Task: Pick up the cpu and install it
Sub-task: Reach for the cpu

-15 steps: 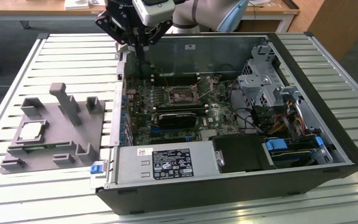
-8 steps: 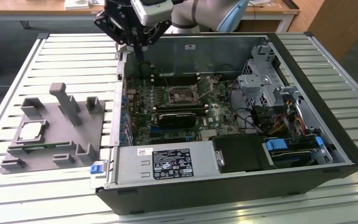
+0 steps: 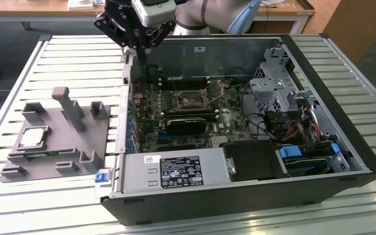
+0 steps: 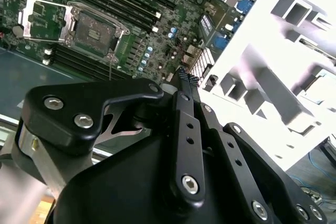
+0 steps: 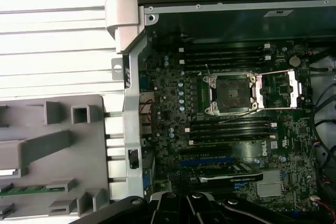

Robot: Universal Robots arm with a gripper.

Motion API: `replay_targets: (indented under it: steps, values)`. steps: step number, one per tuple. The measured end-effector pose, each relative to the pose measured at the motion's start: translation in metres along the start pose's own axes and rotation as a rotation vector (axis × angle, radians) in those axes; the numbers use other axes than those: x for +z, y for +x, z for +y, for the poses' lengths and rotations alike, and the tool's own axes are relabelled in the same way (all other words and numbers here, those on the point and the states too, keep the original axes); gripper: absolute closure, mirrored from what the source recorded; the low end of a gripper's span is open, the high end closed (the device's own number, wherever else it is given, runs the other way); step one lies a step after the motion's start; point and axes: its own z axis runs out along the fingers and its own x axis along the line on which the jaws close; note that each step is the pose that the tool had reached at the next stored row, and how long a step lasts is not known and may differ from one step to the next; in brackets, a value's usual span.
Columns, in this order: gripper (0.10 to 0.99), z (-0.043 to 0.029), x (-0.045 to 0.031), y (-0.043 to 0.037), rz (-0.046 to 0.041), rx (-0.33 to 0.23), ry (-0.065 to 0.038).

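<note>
The cpu (image 3: 32, 138), a small silvery square chip, lies flat in a recess of the grey fixture (image 3: 57, 142) on the exterior view's left. My gripper (image 3: 139, 55) hangs above the far left corner of the open computer case (image 3: 240, 196), well away from the chip. Its thin fingers are shut with nothing between them, and they show pressed together in the second wrist view (image 4: 185, 75). The motherboard's cpu socket (image 3: 191, 101) (image 4: 93, 29) (image 5: 231, 93) stands empty, its metal load plate (image 3: 214, 88) swung up.
A green memory stick (image 3: 44, 152) lies in the fixture near the chip. Upright posts (image 3: 70, 107) rise from the fixture. Inside the case are a silver-grey power supply (image 3: 175, 174), drive cages (image 3: 273, 88) and cables (image 3: 299, 127). The slatted table (image 3: 77, 58) spreads all around.
</note>
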Motion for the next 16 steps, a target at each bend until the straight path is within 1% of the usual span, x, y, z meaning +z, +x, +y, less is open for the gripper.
replay_targets:
  steps: [8, 16]
  values:
    - [0.98, -0.0008, -0.0003, 0.0102, 0.0, 0.0, 0.0]
    - [0.98, -0.0014, -0.0005, 0.0181, 0.0, 0.0, 0.0]
